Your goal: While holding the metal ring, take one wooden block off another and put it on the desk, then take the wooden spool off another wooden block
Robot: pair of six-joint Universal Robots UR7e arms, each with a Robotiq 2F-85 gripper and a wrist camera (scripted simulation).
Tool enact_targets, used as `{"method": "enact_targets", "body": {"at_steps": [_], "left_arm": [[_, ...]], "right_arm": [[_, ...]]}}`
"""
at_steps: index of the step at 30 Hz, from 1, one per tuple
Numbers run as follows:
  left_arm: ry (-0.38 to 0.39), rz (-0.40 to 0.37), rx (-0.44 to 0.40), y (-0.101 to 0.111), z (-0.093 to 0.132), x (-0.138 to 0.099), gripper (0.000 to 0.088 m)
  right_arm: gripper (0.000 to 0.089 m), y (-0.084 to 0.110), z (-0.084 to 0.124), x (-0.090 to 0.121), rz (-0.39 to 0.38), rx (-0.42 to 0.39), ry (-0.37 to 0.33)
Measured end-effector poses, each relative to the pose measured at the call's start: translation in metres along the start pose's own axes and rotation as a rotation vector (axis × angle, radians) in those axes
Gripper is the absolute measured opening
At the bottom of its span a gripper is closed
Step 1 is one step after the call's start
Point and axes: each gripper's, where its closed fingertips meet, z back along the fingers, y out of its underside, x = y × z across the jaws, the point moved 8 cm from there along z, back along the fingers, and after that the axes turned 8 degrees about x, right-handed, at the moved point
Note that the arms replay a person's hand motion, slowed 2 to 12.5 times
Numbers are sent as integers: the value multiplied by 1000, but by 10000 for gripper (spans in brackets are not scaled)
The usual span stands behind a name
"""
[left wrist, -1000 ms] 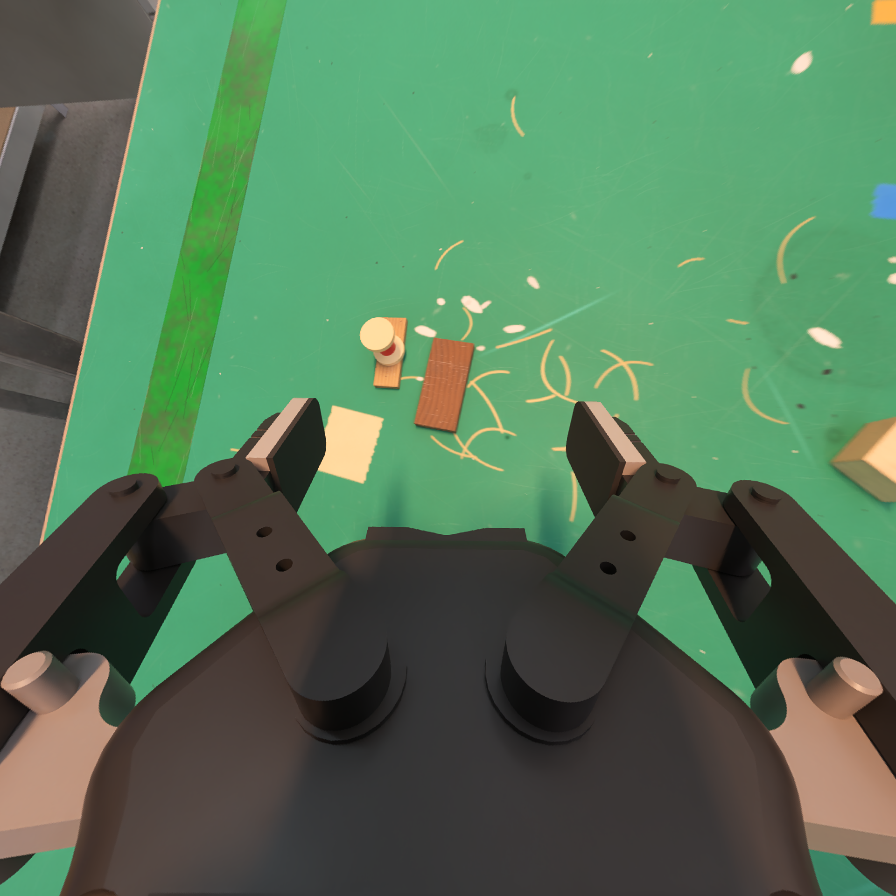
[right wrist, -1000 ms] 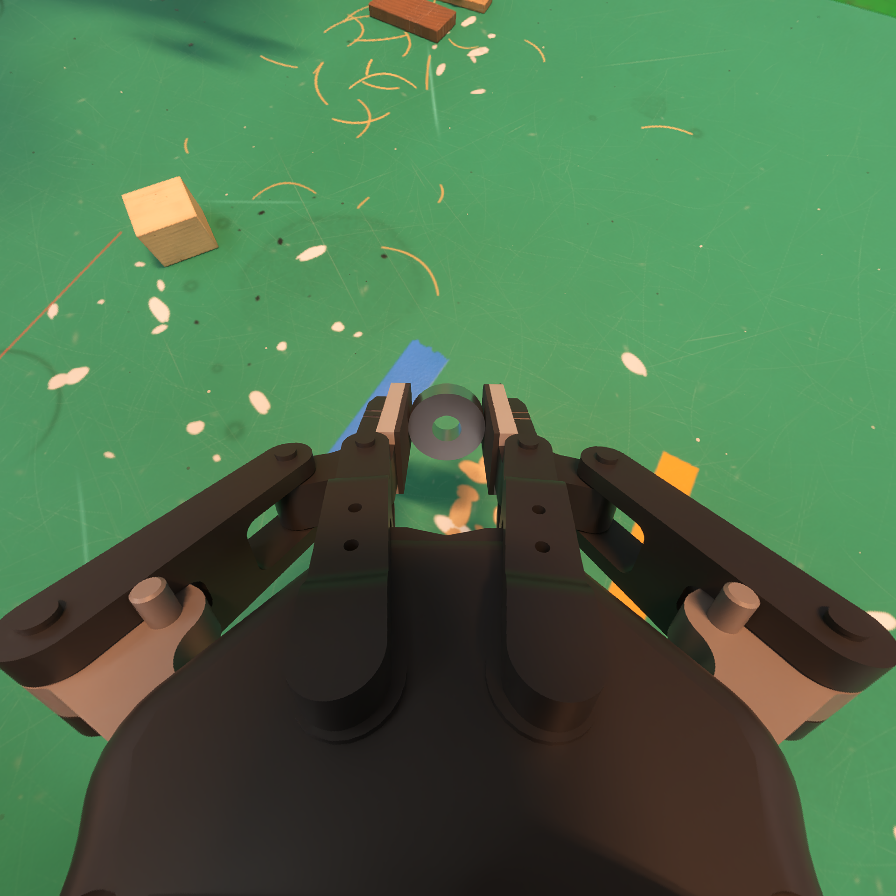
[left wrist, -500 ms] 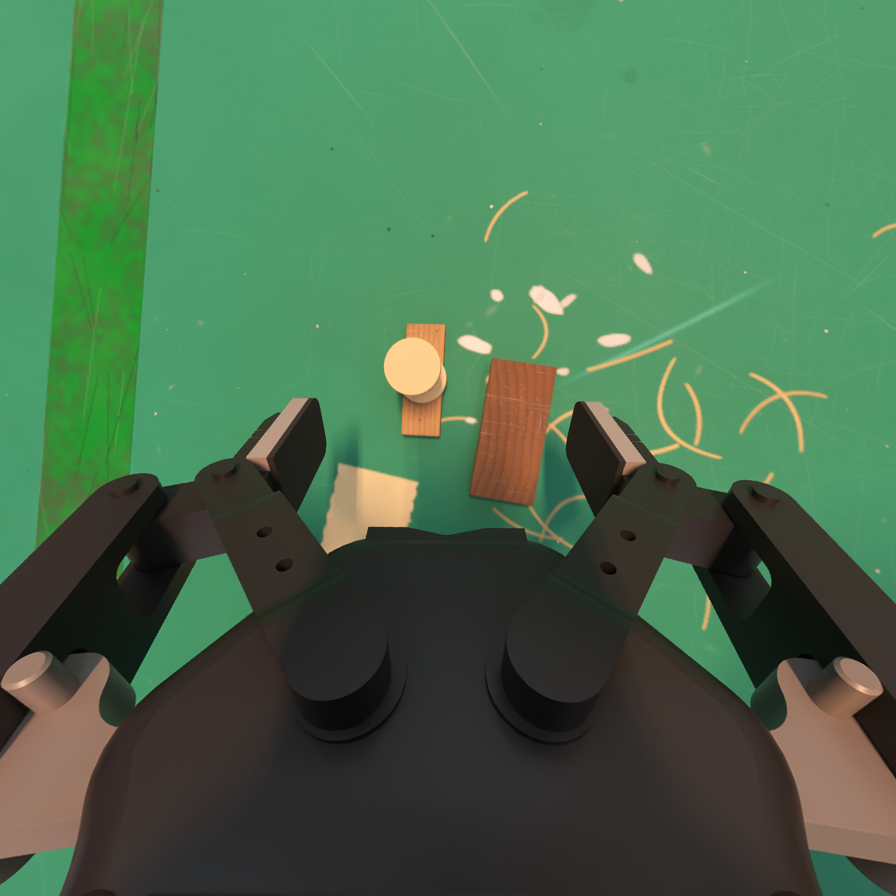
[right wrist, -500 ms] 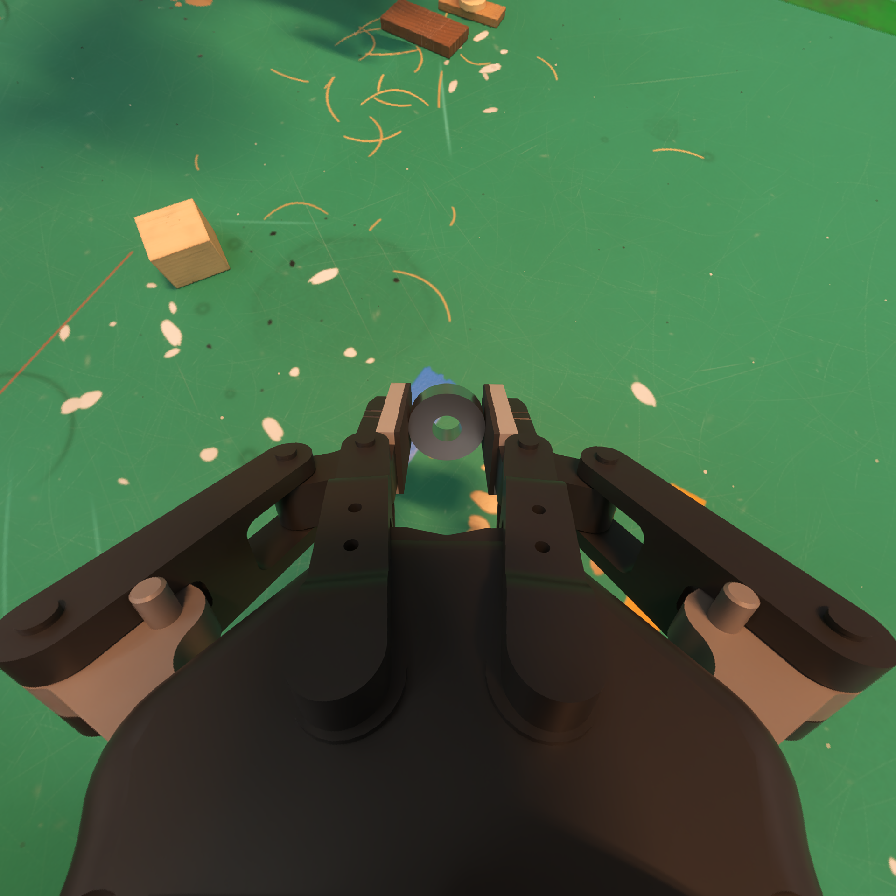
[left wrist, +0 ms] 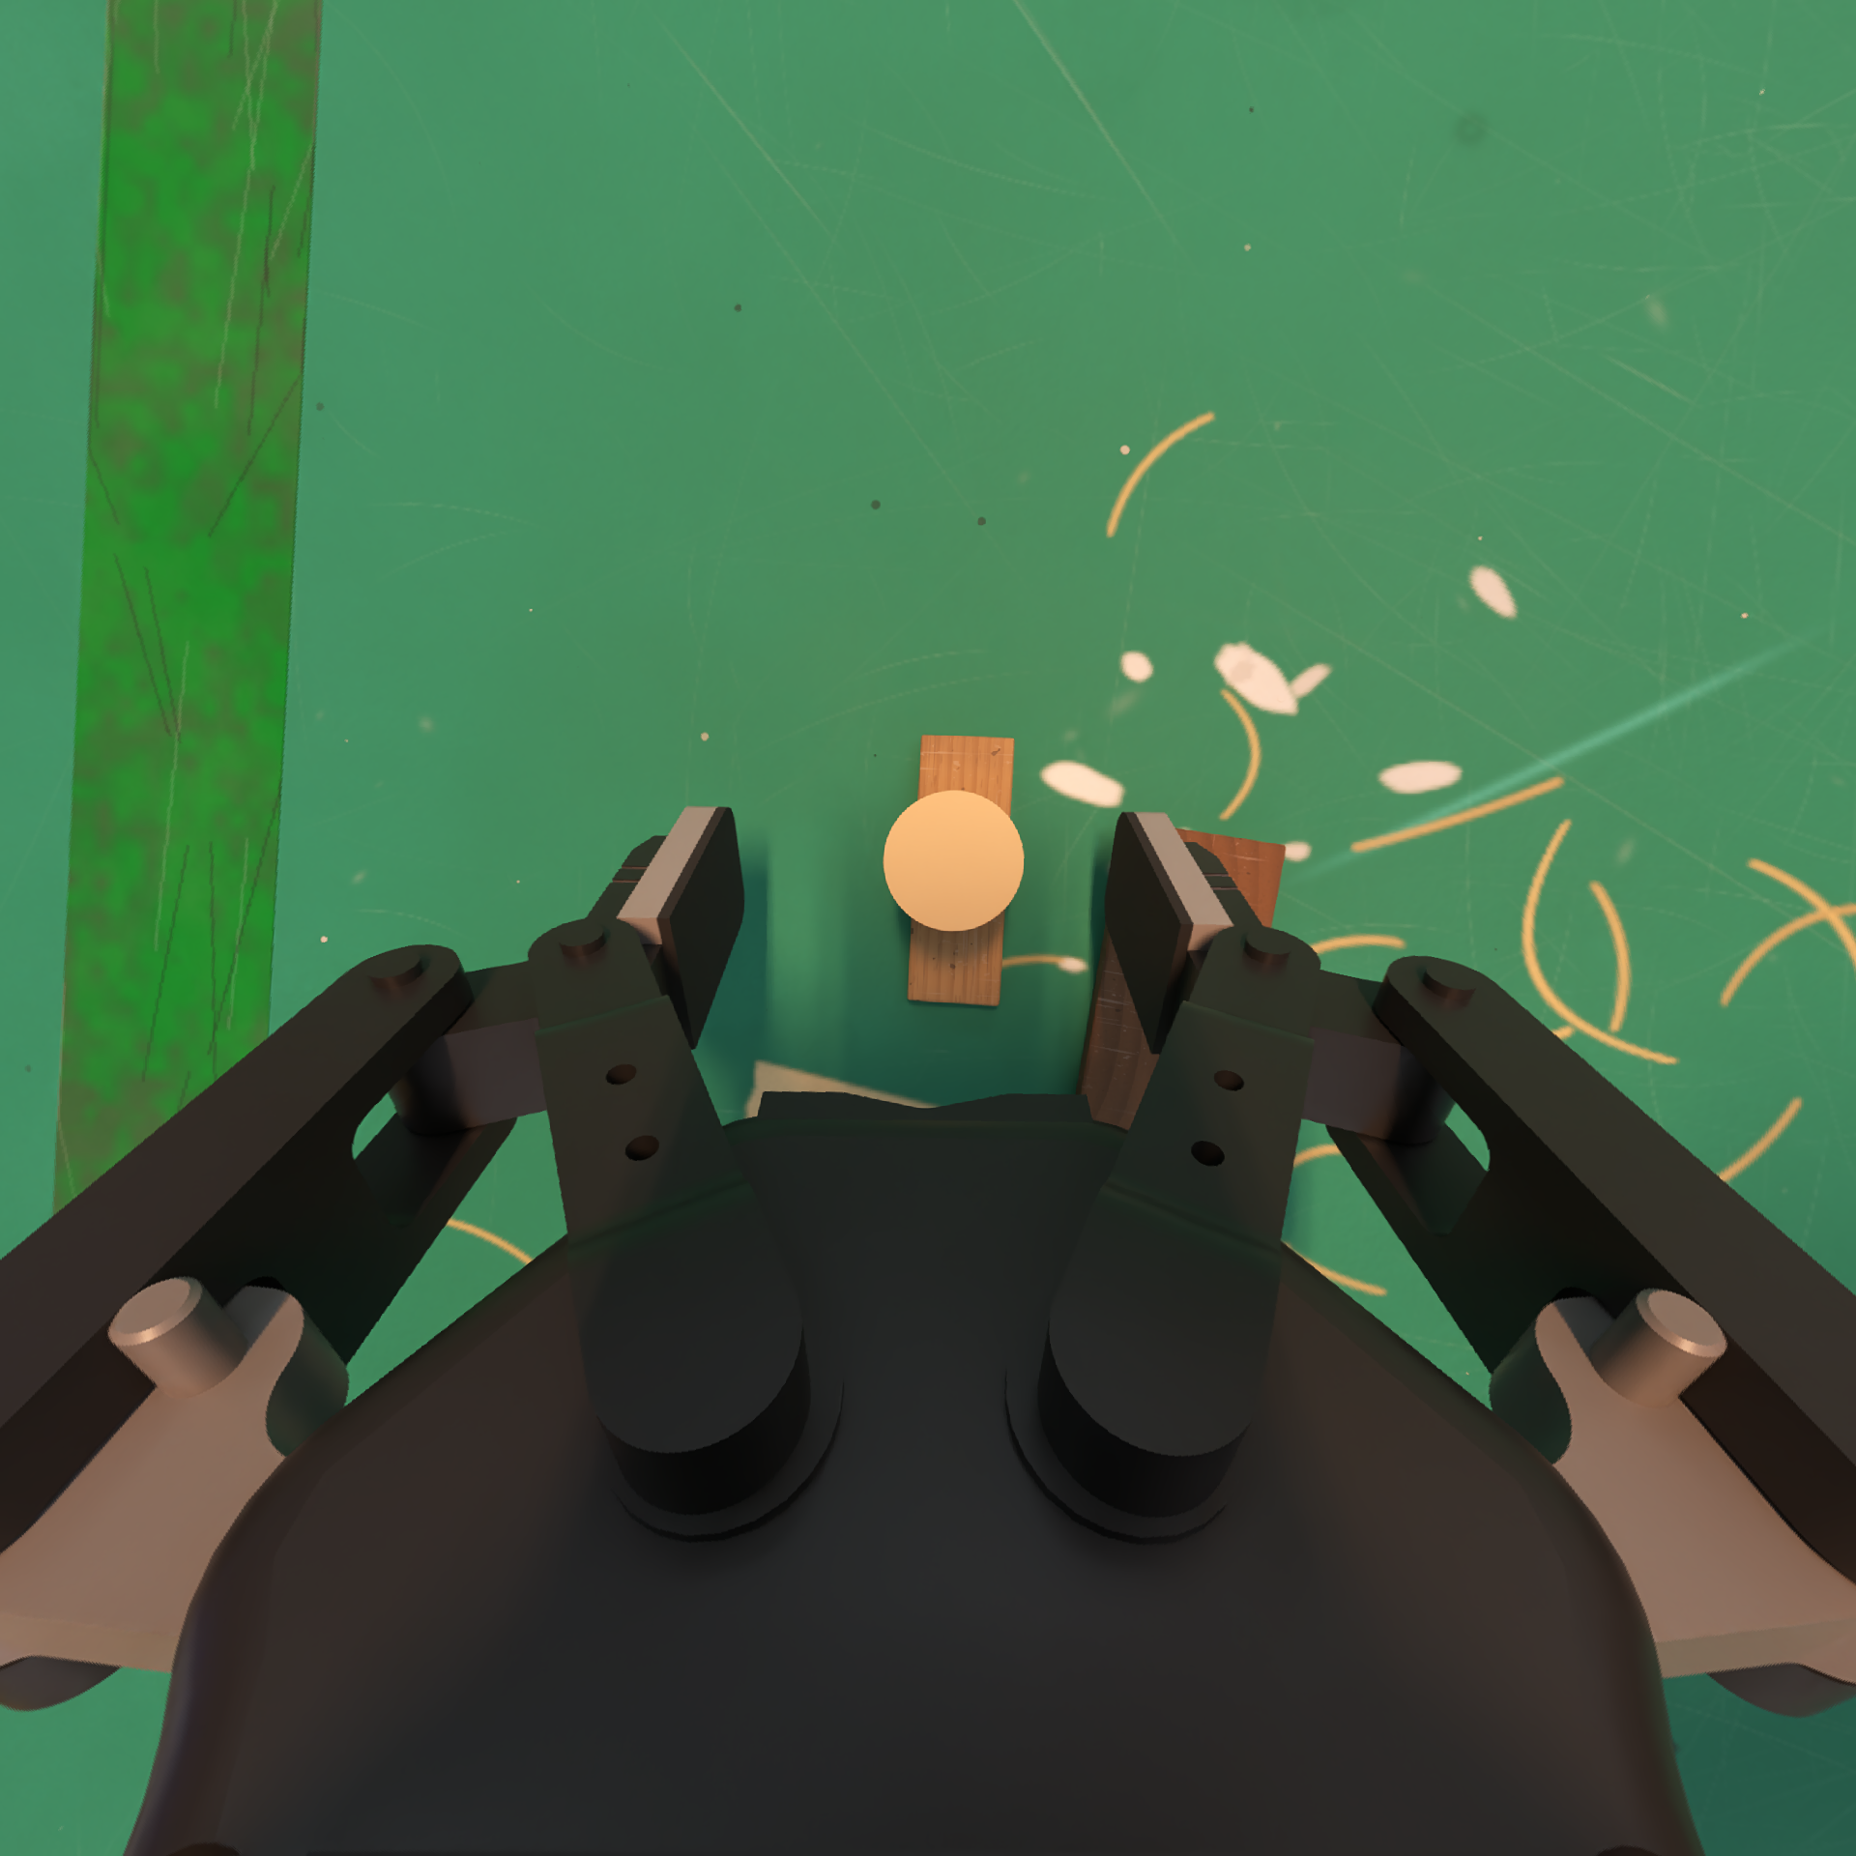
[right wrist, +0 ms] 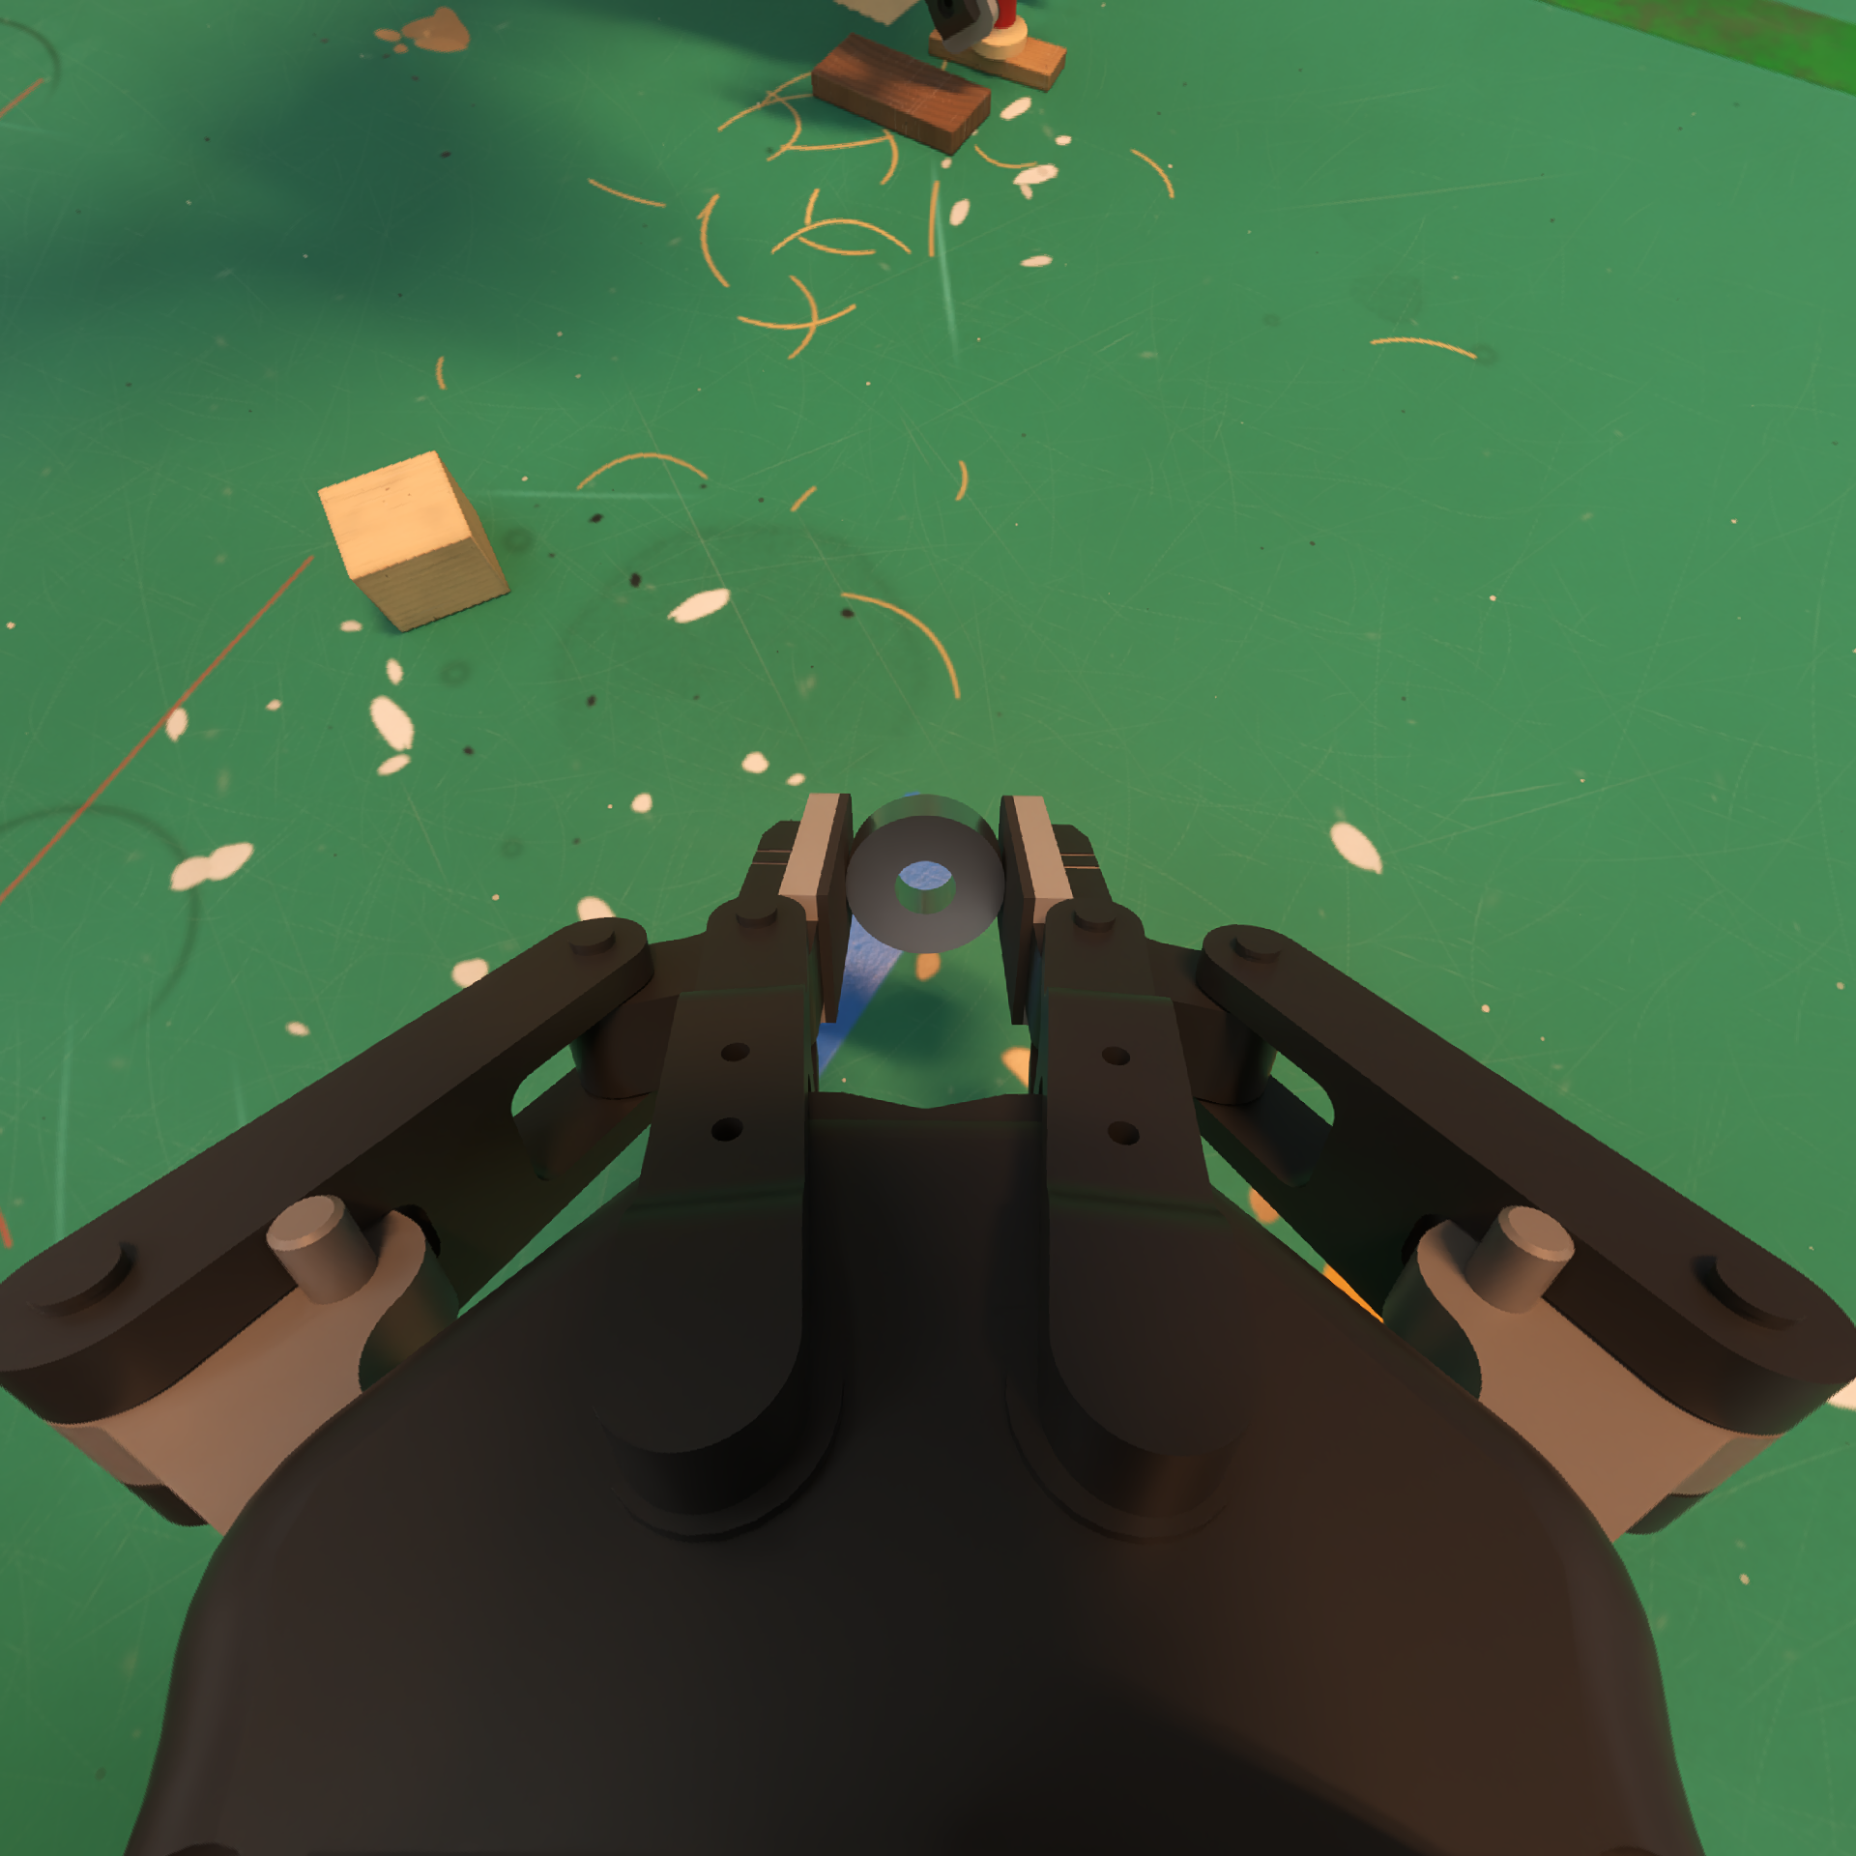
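A pale wooden spool (left wrist: 952,860) stands on a thin light wooden block (left wrist: 956,964) on the green desk (left wrist: 1004,352). My left gripper (left wrist: 924,884) is open, its fingers on either side of the spool and not touching it. A dark brown wooden block (left wrist: 1115,1045) lies flat just right of it, partly hidden by my right finger. My right gripper (right wrist: 925,884) is shut on a grey metal ring (right wrist: 925,884) and holds it above the desk. In the right wrist view the dark block (right wrist: 901,92) and the spool's block (right wrist: 1014,58) lie far off at the top.
A pale wooden cube (right wrist: 410,537) stands on the desk left of the right gripper. Wood shavings (left wrist: 1567,934) and chips lie scattered on the desk. A brighter green stripe (left wrist: 191,502) runs along the left. Blue tape (right wrist: 854,989) lies under the right gripper.
My left gripper has moved forward and down over the spool, and its fingers have narrowed around it. My right gripper with the ring has drifted a little towards the dark block.
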Motion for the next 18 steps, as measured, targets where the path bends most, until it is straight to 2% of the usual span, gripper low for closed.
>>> {"method": "enact_targets", "body": {"at_steps": [3, 6, 13, 18], "left_arm": [[3, -1, 5, 0, -2, 1, 609], [14, -7, 5, -2, -3, 0, 532], [14, -38, 1, -2, -3, -3, 231], [-4, -47, -5, 0, -1, -5, 222]], "right_arm": [[260, 1, 0, 1, 3, 3, -1], [260, 2, -1, 1, 4, 7, -3], [260, 5, -3, -1, 2, 18, -11], [260, 7, -3, -3, 1, 23, -13]]}}
